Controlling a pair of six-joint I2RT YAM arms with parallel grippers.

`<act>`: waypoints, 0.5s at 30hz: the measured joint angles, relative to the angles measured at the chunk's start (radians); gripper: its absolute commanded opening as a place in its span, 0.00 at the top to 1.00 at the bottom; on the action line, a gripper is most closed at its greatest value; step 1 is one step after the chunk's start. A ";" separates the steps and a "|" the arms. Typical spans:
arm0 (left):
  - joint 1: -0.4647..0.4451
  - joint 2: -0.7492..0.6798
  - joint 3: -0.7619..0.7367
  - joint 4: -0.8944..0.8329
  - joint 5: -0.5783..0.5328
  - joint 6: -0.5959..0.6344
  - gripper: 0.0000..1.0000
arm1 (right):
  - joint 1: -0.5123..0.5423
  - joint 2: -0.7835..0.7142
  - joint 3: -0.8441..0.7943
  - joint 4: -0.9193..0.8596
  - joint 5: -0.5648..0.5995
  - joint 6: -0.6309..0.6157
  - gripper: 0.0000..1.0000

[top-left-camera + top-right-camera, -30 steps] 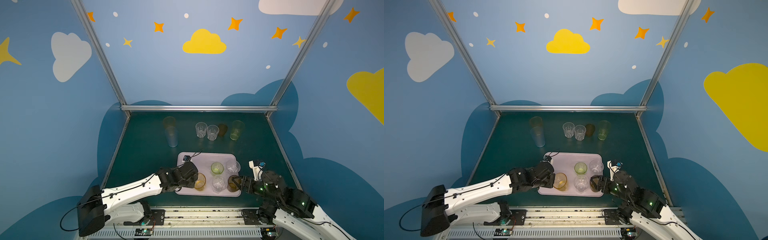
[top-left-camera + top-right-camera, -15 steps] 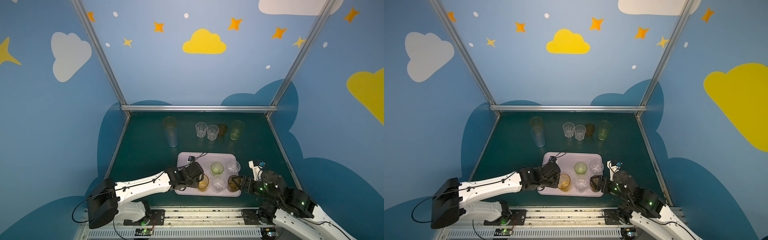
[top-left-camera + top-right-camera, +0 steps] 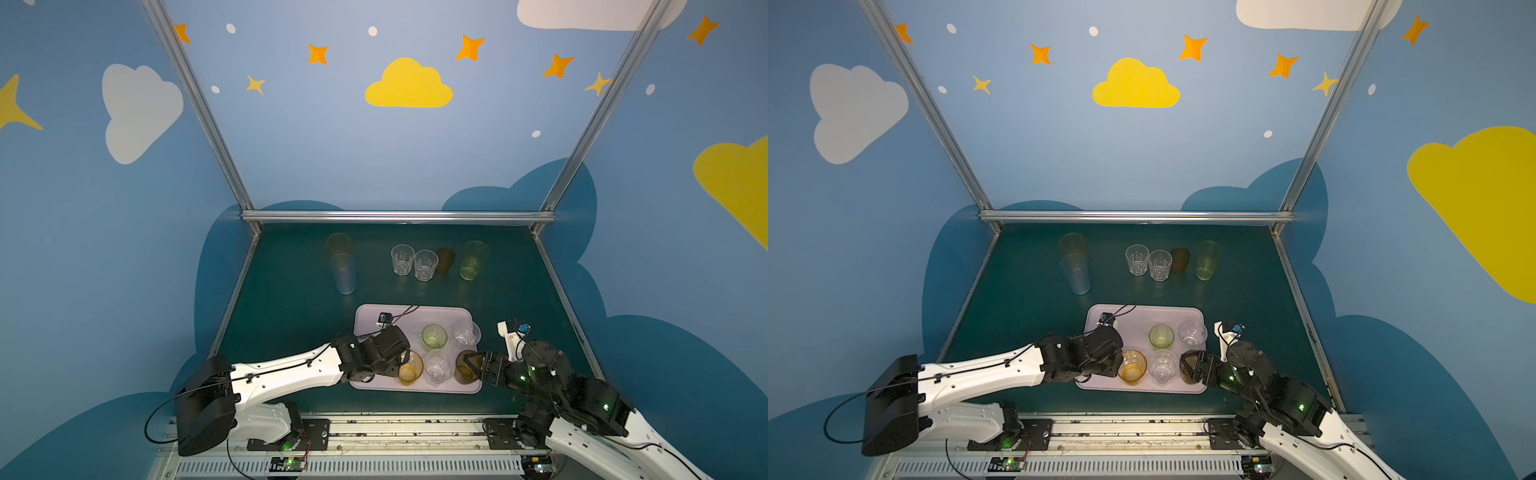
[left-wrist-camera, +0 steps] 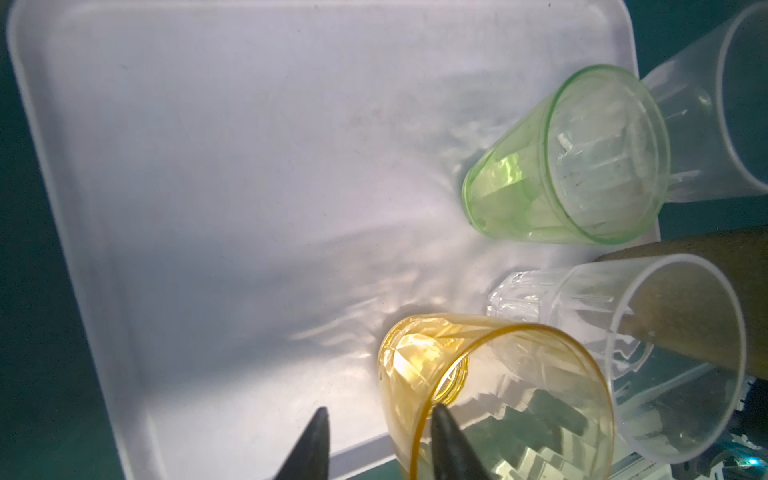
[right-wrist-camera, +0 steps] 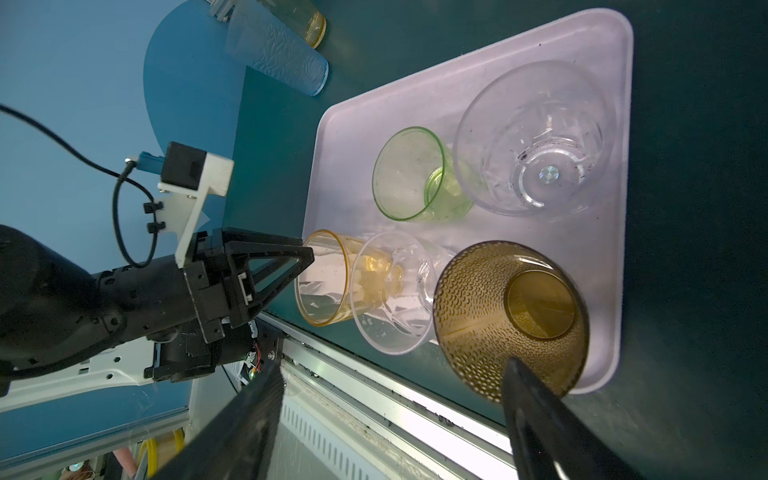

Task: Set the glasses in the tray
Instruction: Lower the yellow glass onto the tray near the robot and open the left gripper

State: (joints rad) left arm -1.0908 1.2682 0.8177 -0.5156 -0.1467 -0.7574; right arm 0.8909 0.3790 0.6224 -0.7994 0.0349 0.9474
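Observation:
The lilac tray (image 3: pixel 370 316) (image 4: pixel 208 124) holds several glasses: short green (image 3: pixel 434 336), two clear ones (image 3: pixel 464 332) (image 3: pixel 439 367), amber (image 3: pixel 409 368) and dotted brown (image 3: pixel 465 365). My left gripper (image 3: pixel 401 363) (image 4: pixel 380 409) is open at the amber glass (image 4: pixel 490 374), which stands on the tray. One finger is inside its rim and the other stands clear outside. My right gripper (image 3: pixel 478 363) (image 5: pixel 392 365) is open wide at the tray's near right corner. One fingertip is beside the brown glass (image 5: pixel 511 316), the other far from it.
Farther back on the green table stand a tall orange glass (image 3: pixel 338 245), a tall blue one (image 3: pixel 344 274), two clear ones (image 3: pixel 402 259) (image 3: pixel 425 265), a brown one (image 3: pixel 444 259) and a tall green one (image 3: pixel 473 259). A metal rail (image 3: pixel 395 428) runs along the near edge.
My left arm has slid a little to the right with the amber glass, and its jaws have opened off the rim. The right arm has not moved.

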 measured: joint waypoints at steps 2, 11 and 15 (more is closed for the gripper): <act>0.000 -0.051 -0.011 -0.008 -0.021 -0.003 0.25 | 0.000 -0.001 0.000 0.001 0.000 0.000 0.18; 0.002 -0.314 -0.096 -0.041 -0.141 -0.008 0.00 | 0.000 0.102 0.016 0.007 0.001 -0.019 0.18; 0.011 -0.420 -0.128 -0.075 -0.182 -0.006 0.00 | 0.000 0.210 0.101 0.016 0.007 -0.049 0.18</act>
State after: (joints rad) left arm -1.0798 0.8486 0.6895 -0.5903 -0.3283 -0.7639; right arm 0.8906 0.5892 0.7238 -0.7834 0.0418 0.8982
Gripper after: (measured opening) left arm 0.996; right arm 0.816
